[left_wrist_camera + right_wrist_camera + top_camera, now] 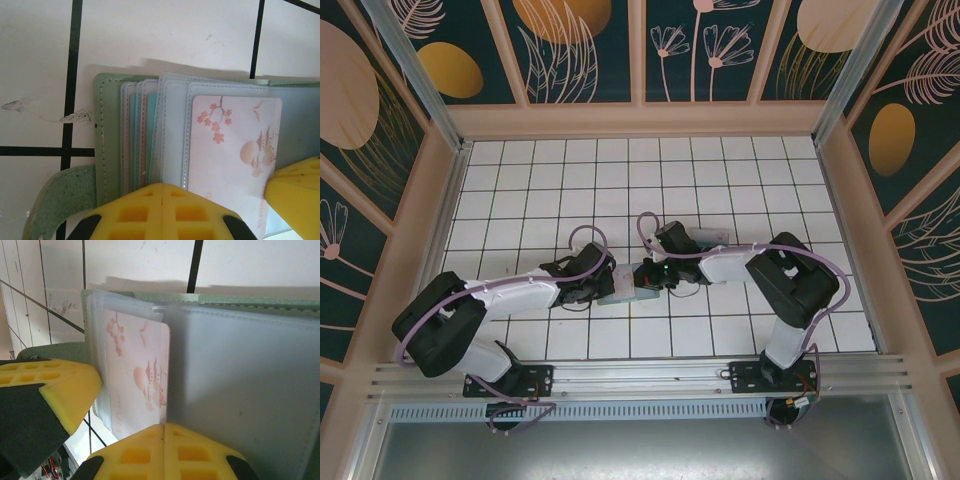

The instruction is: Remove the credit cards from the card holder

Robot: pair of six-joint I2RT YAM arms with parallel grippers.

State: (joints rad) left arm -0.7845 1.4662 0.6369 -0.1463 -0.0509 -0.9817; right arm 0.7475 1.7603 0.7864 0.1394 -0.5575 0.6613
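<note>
The sage-green card holder (620,284) lies open on the tiled floor between my two grippers. In the left wrist view its green cover (106,130) and several clear sleeves show, with teal card edges (150,135) tucked in them. A pale credit card (230,145) printed with pink blossoms sits in the top sleeve. My left gripper (163,187) is shut, pinching the sleeves' near edge. My right gripper (164,427) is shut too, where the blossom card (137,375) meets a raised frosted sleeve (240,380). The other gripper's yellow finger shows in each wrist view: the right one (295,195), the left one (65,390).
White floor tiles with black lines (620,190) spread behind the arms. Wooden walls with painted panels (640,120) close the floor in at the back and sides. A metal rail (640,375) runs along the near edge by the arm bases.
</note>
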